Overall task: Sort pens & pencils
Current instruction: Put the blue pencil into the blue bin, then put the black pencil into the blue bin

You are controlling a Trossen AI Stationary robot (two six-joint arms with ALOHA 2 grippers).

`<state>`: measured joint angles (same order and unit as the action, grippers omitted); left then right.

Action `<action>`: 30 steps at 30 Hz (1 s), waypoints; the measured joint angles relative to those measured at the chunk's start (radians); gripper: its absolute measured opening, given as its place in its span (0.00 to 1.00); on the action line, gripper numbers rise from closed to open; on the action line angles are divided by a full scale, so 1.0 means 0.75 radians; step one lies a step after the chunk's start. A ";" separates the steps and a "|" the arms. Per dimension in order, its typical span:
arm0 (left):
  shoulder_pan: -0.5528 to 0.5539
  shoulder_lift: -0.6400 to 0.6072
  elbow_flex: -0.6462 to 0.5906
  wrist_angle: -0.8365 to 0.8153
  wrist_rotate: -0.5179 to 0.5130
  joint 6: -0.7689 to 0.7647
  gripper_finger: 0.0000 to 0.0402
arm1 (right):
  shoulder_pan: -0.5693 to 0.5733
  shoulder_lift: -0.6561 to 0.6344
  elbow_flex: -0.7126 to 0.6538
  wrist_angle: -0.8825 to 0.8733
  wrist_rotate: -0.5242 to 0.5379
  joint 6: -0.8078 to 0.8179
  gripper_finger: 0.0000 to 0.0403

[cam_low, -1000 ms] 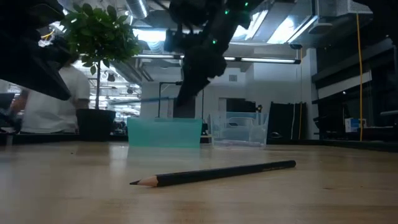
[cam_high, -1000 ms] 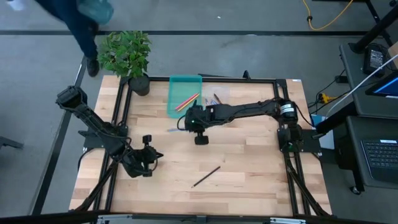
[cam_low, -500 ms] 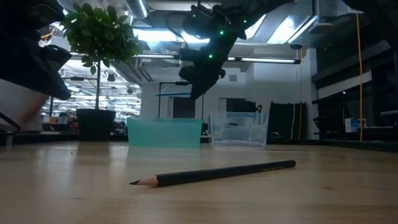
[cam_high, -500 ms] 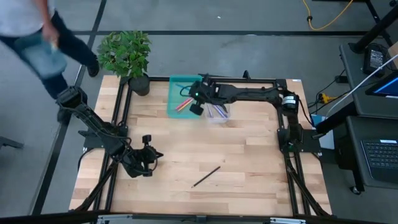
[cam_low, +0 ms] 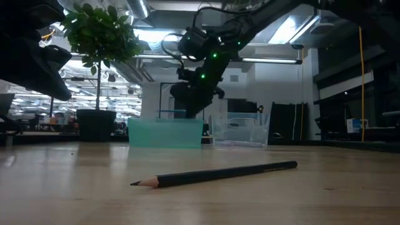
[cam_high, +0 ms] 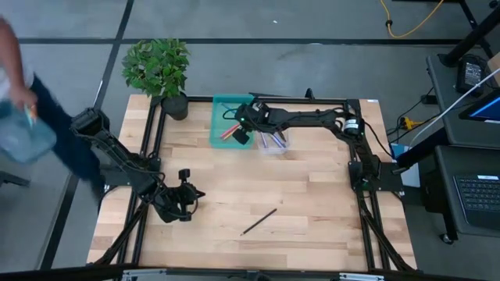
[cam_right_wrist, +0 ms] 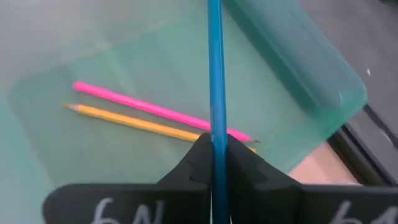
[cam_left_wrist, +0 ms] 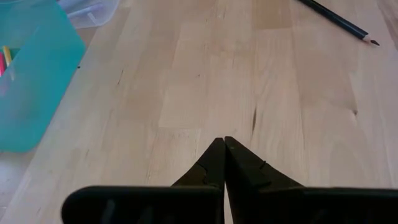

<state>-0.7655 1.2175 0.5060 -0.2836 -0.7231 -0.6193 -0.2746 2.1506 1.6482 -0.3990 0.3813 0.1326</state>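
Teal tray (cam_right_wrist: 323, 68) holds pink (cam_right_wrist: 149, 110) and yellow sticks (cam_right_wrist: 137, 122) beneath right jaws clamping blue pencil (cam_right_wrist: 216, 74).

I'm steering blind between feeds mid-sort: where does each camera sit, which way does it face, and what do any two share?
High: overhead, straight down; both arms, teal tray, clear tray, black pencil.
Low: table height, level across; the right arm from below, the black pencil in front.
Left wrist: past the shut left gripper over bare wood.
Right wrist: down into the teal tray; right gripper shut on blue pencil, over pink pencil and yellow pencil.
Shared: high, low and left wrist show the black pencil.
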 joint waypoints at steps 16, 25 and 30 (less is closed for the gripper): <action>0.002 0.000 0.000 0.009 0.009 -0.001 0.00 | -0.008 0.033 -0.001 0.039 -0.138 0.096 0.17; 0.002 0.000 0.000 0.009 -0.018 0.000 0.00 | -0.008 0.022 0.008 0.009 -0.164 0.020 0.33; 0.005 0.000 0.000 0.020 -0.209 -0.070 0.00 | -0.011 -0.049 0.040 -0.125 -0.178 -0.102 0.33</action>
<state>-0.7621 1.2175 0.5060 -0.2684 -0.8796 -0.6718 -0.2825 2.1140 1.6779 -0.4926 0.2480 0.0558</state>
